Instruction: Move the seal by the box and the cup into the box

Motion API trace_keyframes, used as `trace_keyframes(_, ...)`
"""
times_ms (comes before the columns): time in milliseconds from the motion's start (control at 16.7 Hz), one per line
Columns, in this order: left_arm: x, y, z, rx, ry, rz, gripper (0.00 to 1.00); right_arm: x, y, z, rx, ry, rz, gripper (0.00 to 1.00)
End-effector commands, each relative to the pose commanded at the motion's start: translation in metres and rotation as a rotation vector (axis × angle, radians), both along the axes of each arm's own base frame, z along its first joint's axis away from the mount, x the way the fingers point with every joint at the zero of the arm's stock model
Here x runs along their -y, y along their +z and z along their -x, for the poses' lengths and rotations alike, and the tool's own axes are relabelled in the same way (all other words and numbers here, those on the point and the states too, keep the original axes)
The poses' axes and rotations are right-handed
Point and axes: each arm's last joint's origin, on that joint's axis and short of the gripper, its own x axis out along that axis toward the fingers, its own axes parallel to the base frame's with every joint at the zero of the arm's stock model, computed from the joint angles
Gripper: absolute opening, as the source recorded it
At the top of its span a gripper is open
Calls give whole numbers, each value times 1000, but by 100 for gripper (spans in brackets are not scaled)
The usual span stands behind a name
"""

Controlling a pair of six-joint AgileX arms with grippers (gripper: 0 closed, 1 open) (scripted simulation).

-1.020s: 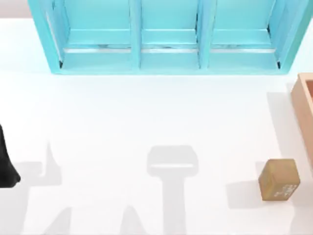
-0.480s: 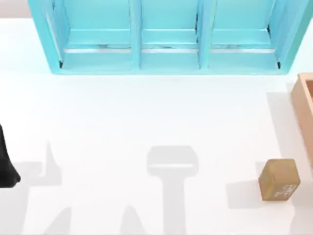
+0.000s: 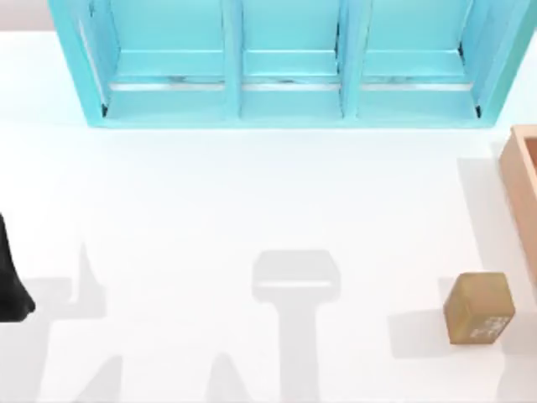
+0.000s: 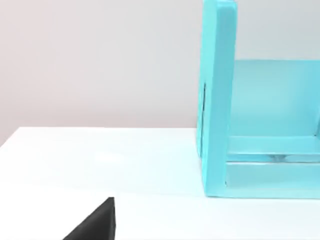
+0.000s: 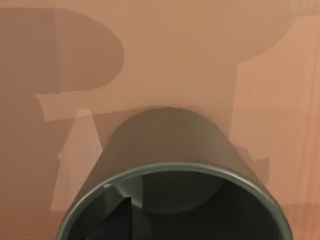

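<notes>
Seal (image 3: pixel 479 307) stands upright on the bench (image 3: pixel 252 201), just beside the box (image 3: pixel 522 180). Cup (image 5: pixel 170 150) hangs directly below the right fingers, over the box floor; one dark fingertip (image 5: pixel 115 222) sits inside its rim. Finger state of both arms: cannot tell.

the seal (image 3: pixel 479 307) stands on the table (image 3: pixel 252 201), just left of the box (image 3: pixel 523 180). the shelf cabinet (image 3: pixel 285 63) stands behind.

The seal (image 3: pixel 479 307) looks like tan-brown wood, matt, with a faint mottled grain and pale carved marks on one face. The box (image 3: pixel 522 180) is peach-tan, smooth and flat-looking, same inside in the right wrist view. The cup (image 5: pixel 170 175) is dark olive-grey with a soft satin sheen. Table (image 3: pixel 252 193) is plain matt white, shelf cabinet (image 3: pixel 285 63) smooth turquoise paint.
</notes>
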Motion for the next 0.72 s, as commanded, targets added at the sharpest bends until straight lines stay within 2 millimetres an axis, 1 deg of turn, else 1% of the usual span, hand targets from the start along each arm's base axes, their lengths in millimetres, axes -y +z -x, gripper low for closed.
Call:
trace_keyframes(300,0,0,0,0,0,0,100,0,0,0,1,-1,1,100)
trace_keyframes(420,0,0,0,0,0,0,100,1,4,-1,2,1,0,100)
trace_keyframes(540,0,0,0,0,0,0,100,3,18,-4,4,1,-1,100)
trace_keyframes(720,0,0,0,0,0,0,100,4,49,-5,-15,-2,-8,100)
